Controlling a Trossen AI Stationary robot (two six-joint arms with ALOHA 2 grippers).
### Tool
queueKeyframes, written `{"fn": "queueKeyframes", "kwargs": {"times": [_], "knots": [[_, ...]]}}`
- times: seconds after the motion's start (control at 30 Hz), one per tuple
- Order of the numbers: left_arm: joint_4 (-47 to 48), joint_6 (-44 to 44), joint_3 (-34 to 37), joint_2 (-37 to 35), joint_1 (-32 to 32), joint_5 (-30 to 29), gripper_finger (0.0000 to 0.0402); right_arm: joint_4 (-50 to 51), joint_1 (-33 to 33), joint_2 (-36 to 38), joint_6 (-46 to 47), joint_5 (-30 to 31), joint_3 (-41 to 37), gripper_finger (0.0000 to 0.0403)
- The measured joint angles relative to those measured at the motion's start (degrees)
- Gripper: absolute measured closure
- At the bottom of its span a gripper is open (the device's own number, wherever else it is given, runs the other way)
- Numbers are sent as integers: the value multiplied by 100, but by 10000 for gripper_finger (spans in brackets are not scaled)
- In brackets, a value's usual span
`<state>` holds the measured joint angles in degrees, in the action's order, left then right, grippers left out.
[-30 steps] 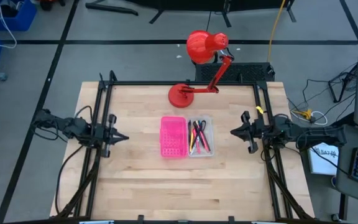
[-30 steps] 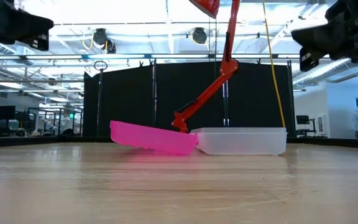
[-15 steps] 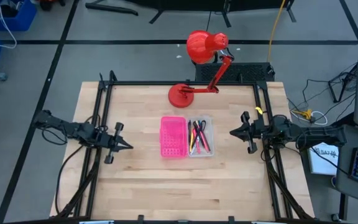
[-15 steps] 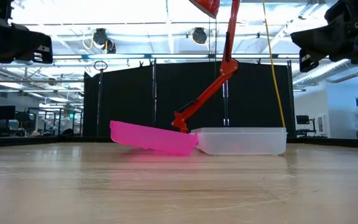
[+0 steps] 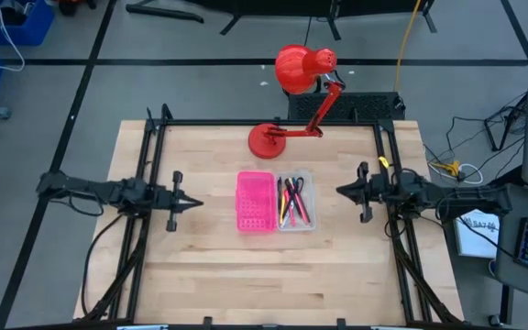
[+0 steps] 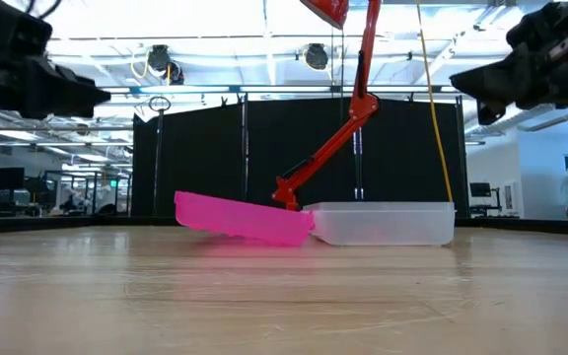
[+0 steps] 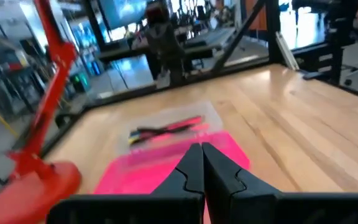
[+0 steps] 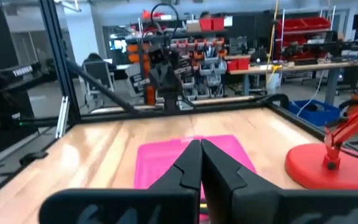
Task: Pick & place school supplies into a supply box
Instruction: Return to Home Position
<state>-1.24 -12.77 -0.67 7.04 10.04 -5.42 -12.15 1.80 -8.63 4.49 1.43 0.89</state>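
While L gripper (image 5: 191,203) and R gripper (image 5: 340,192) hang empty, fingers pressed together, one clear rectangular tray (image 5: 306,216) holds approx. five thin pens (image 5: 290,201), touching one perforated pink half (image 5: 255,202).

No text, label, brand or number here can be read with certainty. Beyond the right gripper (image 8: 196,144) and off to its side, you see a short line of white lettering on a dark bar (image 8: 23,71), too blurred to make out. Behind that gripper, off the table, a white sheet (image 5: 475,234) carries print too small to read.
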Motion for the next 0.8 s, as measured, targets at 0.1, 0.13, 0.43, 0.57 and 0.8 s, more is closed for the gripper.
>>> {"fn": "queueKeyframes", "kwargs": {"times": [0.1, 0.13, 0.43, 0.57, 0.8], "knots": [[64, 242, -2, 211, -228, 305, 401, 106, 0, -46, 0, 0, 0, 403], [70, 338, 0, 279, -277, 368, 401, 98, 0, -56, 0, 0, 0, 403], [-389, 1067, 16, 575, -365, 346, 359, 75, 0, -56, -2, 0, -2, 403], [-634, 1105, 16, 571, -365, 346, 345, 69, 0, -56, -2, 0, -2, 403], [-662, 1114, 16, 571, -365, 348, 340, 39, 0, -56, -2, 0, -2, 403]]}}
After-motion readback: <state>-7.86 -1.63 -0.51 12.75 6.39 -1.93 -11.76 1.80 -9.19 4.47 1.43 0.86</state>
